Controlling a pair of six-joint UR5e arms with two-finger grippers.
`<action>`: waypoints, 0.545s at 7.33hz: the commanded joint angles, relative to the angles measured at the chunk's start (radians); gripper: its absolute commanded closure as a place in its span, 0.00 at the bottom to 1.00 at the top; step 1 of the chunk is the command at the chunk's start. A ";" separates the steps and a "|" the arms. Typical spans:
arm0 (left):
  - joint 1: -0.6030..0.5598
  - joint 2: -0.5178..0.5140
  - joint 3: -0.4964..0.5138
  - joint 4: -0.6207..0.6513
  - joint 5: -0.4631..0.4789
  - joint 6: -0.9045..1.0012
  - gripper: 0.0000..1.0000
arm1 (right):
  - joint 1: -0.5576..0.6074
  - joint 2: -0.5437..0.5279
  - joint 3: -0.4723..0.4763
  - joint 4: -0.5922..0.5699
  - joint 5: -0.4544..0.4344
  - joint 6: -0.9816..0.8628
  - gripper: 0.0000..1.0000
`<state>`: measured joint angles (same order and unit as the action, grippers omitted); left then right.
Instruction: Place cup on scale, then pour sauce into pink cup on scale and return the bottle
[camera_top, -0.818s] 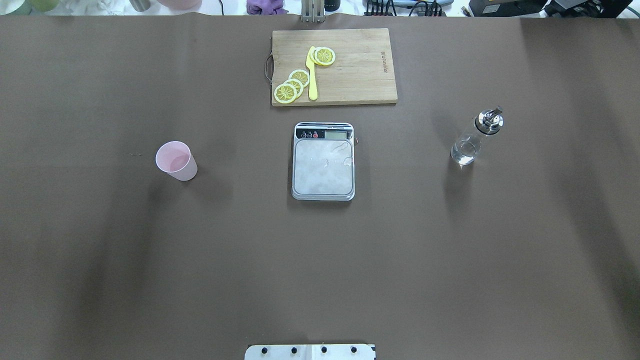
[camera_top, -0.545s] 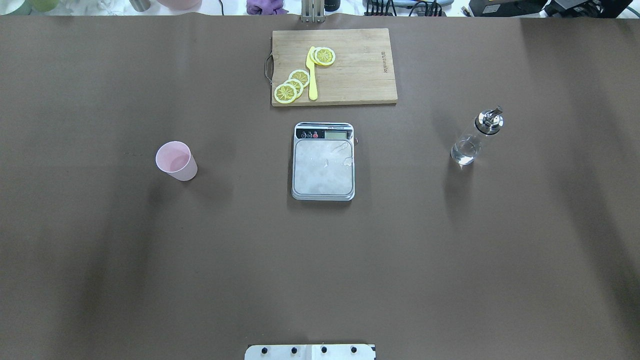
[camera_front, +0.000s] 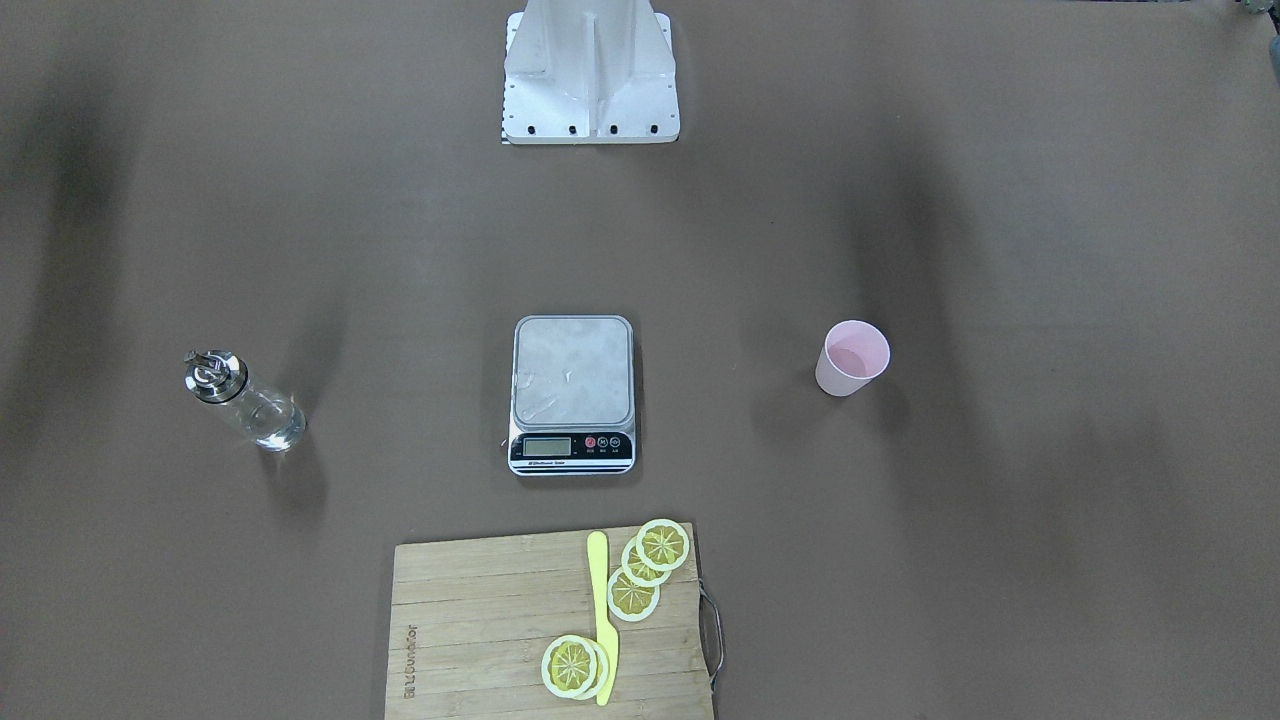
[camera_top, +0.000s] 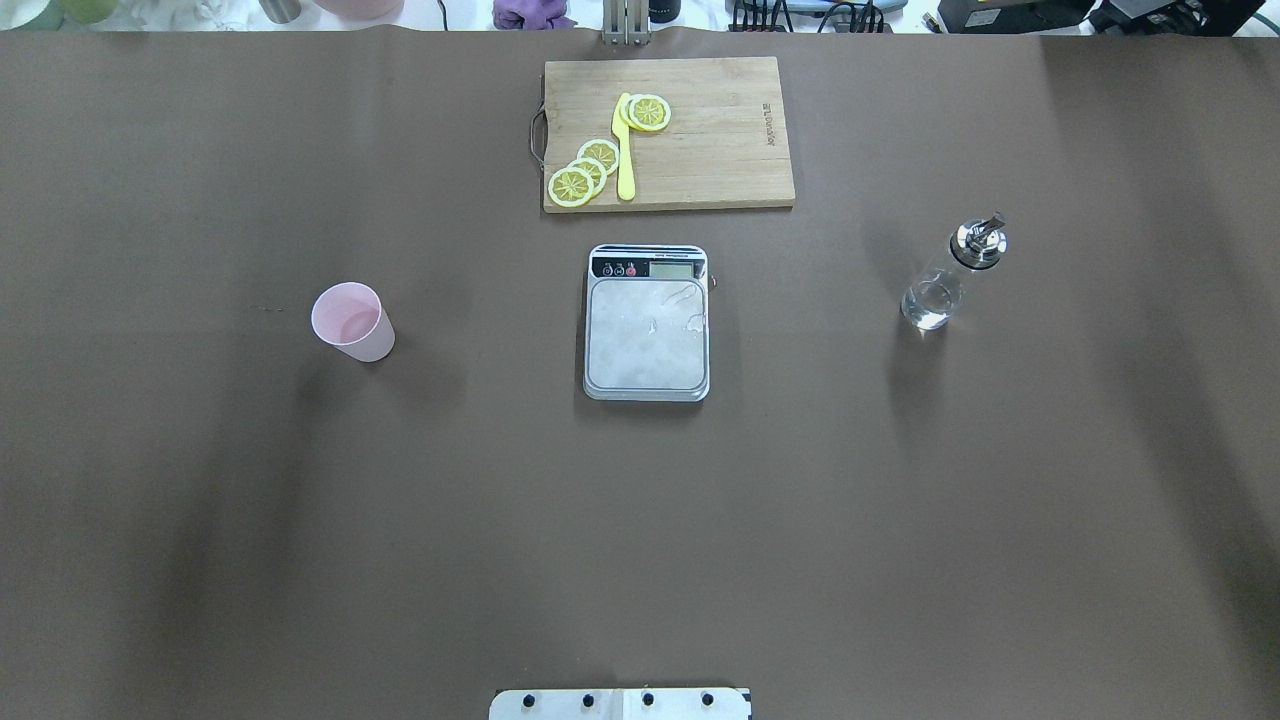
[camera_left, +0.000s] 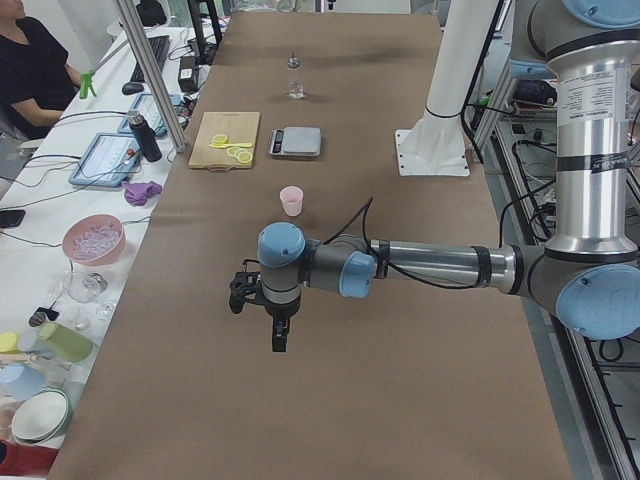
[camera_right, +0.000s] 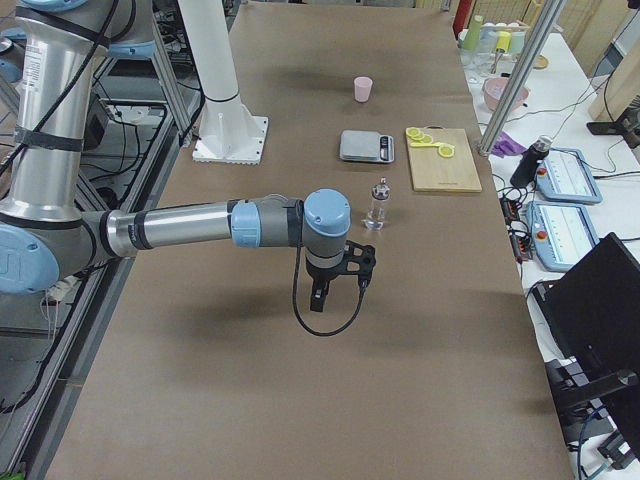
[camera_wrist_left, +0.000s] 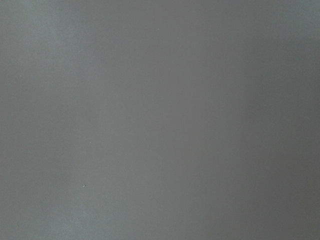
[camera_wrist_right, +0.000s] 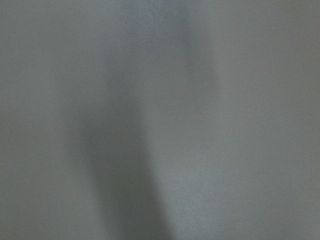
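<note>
The pale pink cup (camera_top: 350, 320) stands upright on the brown table, left of the scale (camera_top: 646, 335), whose steel plate is bare. The glass bottle (camera_top: 945, 280) with its silver spout stands right of the scale; clear sauce (camera_top: 928, 305) shows low in it. From the front the cup (camera_front: 852, 358) is right of the scale (camera_front: 573, 385) and the bottle (camera_front: 245, 400) left. My left gripper (camera_left: 283, 325) hangs over bare table short of the cup (camera_left: 291, 200). My right gripper (camera_right: 358, 268) hangs short of the bottle (camera_right: 379, 205). I cannot tell whether either is open. Both wrist views show only blurred table.
A wooden cutting board (camera_top: 720, 130) with lemon slices (camera_top: 585, 170) and a yellow knife (camera_top: 624, 150) lies beyond the scale. The robot's white base (camera_front: 590, 70) stands at the near edge. A side bench with bowls, bottles and tablets (camera_left: 105, 160) runs along the far edge.
</note>
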<state>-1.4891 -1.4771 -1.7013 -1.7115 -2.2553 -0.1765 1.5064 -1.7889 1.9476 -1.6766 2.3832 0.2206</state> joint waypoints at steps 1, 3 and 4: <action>0.001 -0.022 0.011 0.003 -0.003 -0.003 0.01 | 0.000 0.000 0.004 0.000 0.001 -0.001 0.00; 0.001 -0.022 0.006 -0.002 -0.001 0.003 0.01 | 0.000 0.002 0.005 0.000 0.001 -0.003 0.00; 0.001 -0.025 0.003 -0.005 -0.001 0.002 0.01 | 0.000 0.002 0.005 0.000 0.002 -0.003 0.00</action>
<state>-1.4880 -1.4990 -1.6947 -1.7130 -2.2570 -0.1751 1.5064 -1.7874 1.9520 -1.6766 2.3842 0.2181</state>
